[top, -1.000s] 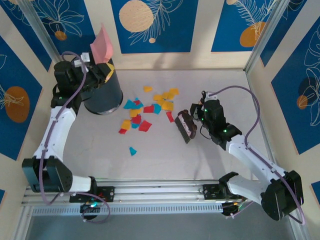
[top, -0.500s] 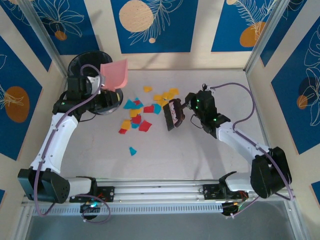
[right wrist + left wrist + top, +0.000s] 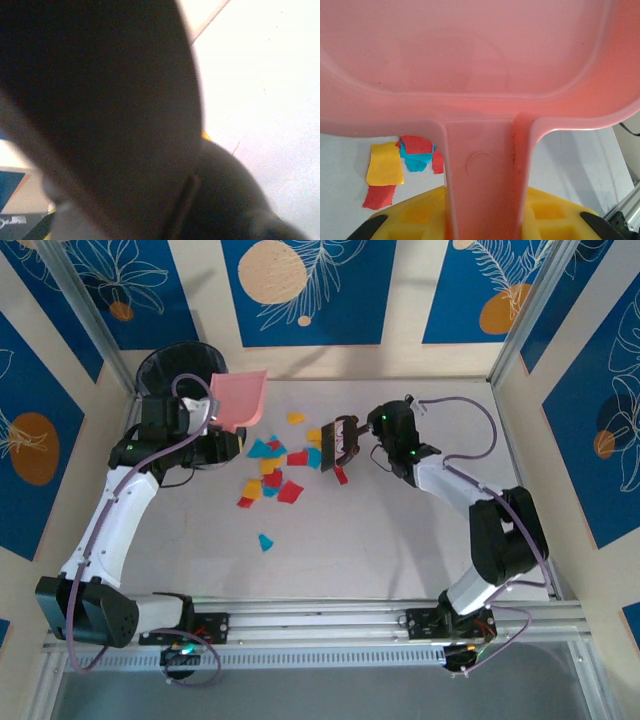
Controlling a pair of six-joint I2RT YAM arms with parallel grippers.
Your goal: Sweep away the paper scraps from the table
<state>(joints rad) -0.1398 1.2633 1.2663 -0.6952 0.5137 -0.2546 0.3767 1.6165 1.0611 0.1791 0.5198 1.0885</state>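
Observation:
Red, orange-yellow and teal paper scraps point(image 3: 275, 468) lie scattered on the table point(image 3: 400, 540), left of centre; one teal scrap point(image 3: 265, 541) lies apart, nearer the front. My left gripper point(image 3: 212, 425) is shut on the handle of a pink dustpan point(image 3: 240, 400), which is held above the table at the scraps' left edge. In the left wrist view the dustpan point(image 3: 470, 50) spreads across the top, its handle point(image 3: 482, 170) sits between my yellow fingers point(image 3: 420, 215), and a few paper scraps point(image 3: 415, 152) show below. My right gripper point(image 3: 370, 435) is shut on a dark brush point(image 3: 340, 445) at the scraps' right edge.
A black round bin point(image 3: 172, 370) stands in the back left corner, just behind the left gripper. Patterned walls close in the back and both sides. An aluminium rail point(image 3: 320, 615) runs along the front edge. The brush point(image 3: 110, 100) blocks most of the right wrist view.
The left arm brought the dustpan from above the bin down and right, toward the scraps. The right arm carried the brush left and back, up against the scraps' right edge.

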